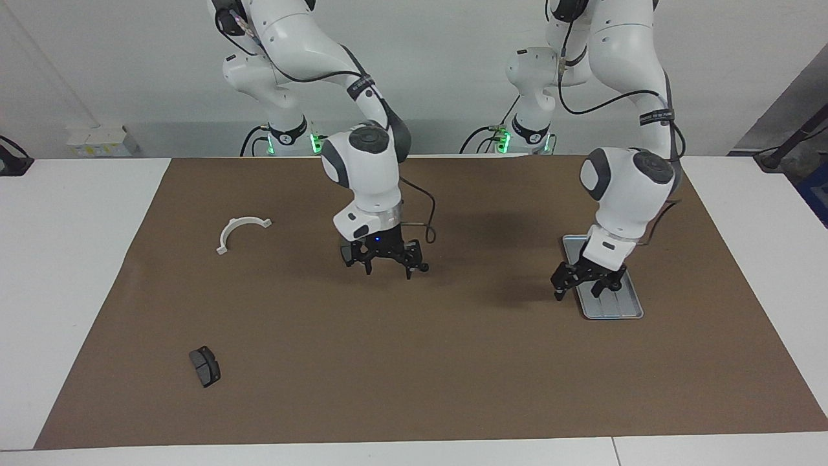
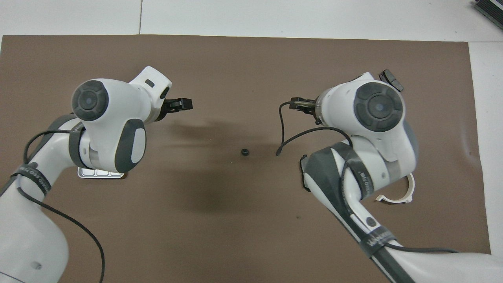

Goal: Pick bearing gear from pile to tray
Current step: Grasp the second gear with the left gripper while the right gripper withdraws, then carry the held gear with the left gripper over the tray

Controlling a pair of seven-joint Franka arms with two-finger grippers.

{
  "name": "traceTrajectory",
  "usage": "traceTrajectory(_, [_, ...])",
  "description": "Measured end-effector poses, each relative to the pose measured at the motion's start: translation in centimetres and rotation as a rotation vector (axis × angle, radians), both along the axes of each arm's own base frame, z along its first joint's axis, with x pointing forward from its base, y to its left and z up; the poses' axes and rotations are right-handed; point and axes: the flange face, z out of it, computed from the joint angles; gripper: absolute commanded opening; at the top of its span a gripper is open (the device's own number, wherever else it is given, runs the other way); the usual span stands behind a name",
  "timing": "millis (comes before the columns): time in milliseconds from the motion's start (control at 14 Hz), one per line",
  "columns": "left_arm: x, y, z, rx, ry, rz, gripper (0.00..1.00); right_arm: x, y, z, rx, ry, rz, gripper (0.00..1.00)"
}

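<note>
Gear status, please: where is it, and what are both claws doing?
Right gripper open, beside gear. Gear on mat, unheld. Left gripper open over tray. Nothing between gear and tray.

You are looking through one high camera facing both robots from across the surface point(image 1: 414, 388), taking in the whole brown mat. The other is looking steeply down from above the robots' own end, sitting closer. Both are sharing the mat's middle, half a turn apart.
</note>
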Motion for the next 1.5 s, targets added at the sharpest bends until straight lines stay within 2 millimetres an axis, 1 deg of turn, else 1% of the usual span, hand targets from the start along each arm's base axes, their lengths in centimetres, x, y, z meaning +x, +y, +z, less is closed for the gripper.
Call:
traceTrajectory(72, [-1.2, -2.8, -0.1, -0.006, -0.001, -0.028, 1.0, -0.1, -2.8, 1.9, -0.02, 0.006, 0.008, 1.0])
traceTrajectory(215, [-3.6, -7.5, -0.6, -0.012, 0.0, -0.085, 1.0, -0.9, -7.3, 5.0, -0.045, 0.028, 0.016, 1.0])
traceTrajectory(358, [-6.0, -11.3, -1.3, -0.01, 0.01, -0.149, 1.0, -1.8, -10.3, 7.3, -0.064, 0.047, 0.018, 1.0])
traceTrajectory(502, [-7.8, -14.2, -2.4, -0.009, 0.011, -0.201, 0.96, -2.1, -12.6, 8.9, -0.057, 0.066, 0.027, 1.0])
traceTrajectory(645, [-8.7, -15.6, -3.6, -0.001, 0.013, -0.238, 0.91, -2.0, -14.9, 10.3, -0.037, 0.088, 0.04, 1.0])
traceTrajectory(717, [-9.0, -15.8, -4.1, 0.007, 0.016, -0.26, 0.87, -2.1, -15.8, 10.9, -0.032, 0.101, 0.047, 1.0])
traceTrajectory(860, [-9.3, -15.8, -5.0, 0.022, 0.023, -0.295, 0.79, -2.4, -16.7, 11.5, -0.03, 0.136, 0.053, 1.0])
traceTrajectory(1075, [-9.8, -15.8, -5.7, 0.034, 0.032, -0.324, 0.73, -3.2, -16.9, 11.5, -0.015, 0.191, 0.072, 1.0])
traceTrajectory(1290, [-10.4, -16.1, -6.0, 0.039, 0.034, -0.344, 0.72, -3.4, -16.4, 11.6, -0.016, 0.195, 0.083, 1.0])
traceTrajectory(1505, [-10.6, -16.3, -6.1, 0.061, 0.023, -0.373, 0.71, -3.4, -16.4, 11.5, -0.016, 0.202, 0.086, 1.0])
